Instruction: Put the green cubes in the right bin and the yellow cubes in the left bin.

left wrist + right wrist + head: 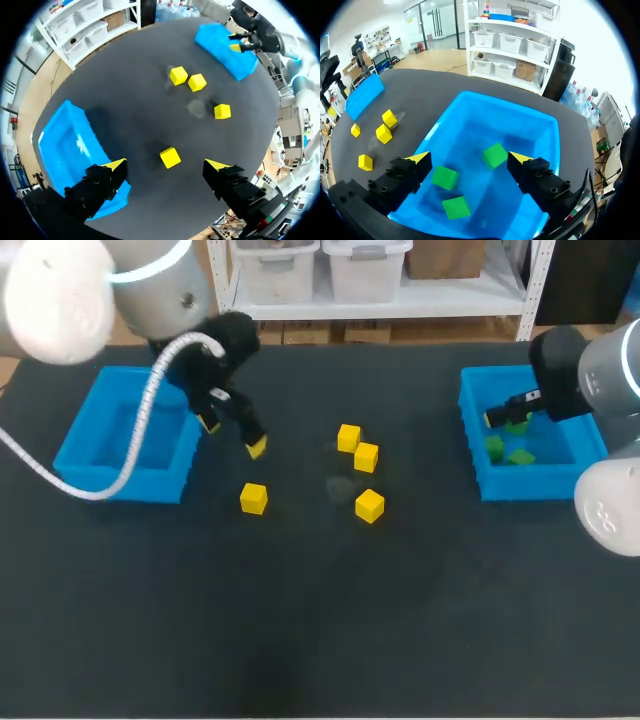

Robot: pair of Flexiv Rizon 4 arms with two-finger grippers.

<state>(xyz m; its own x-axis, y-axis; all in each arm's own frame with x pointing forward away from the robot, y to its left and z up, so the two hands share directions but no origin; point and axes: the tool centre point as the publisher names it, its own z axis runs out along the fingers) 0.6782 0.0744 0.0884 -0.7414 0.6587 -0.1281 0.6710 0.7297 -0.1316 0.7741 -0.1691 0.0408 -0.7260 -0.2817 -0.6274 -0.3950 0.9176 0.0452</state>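
Below, a yellow cube (170, 157) lies between the spread left fingers (114, 166).

Yellow cubes (253, 498), green cubes (495, 155), blue bins (120, 483), dark, perhaps black, table (320, 620).

A: Left side?
B: Grey-and-white left arm (150, 285) enters from the upper left corner, black wrist angled down. The left gripper (232, 435), black with two yellow-tipped fingers, points downward, fingers spread wide.
A: Right side?
B: Grey right arm (612, 370) comes in from the right edge. The right gripper (469, 158), same black build, hangs low, fingers likewise parted wide.
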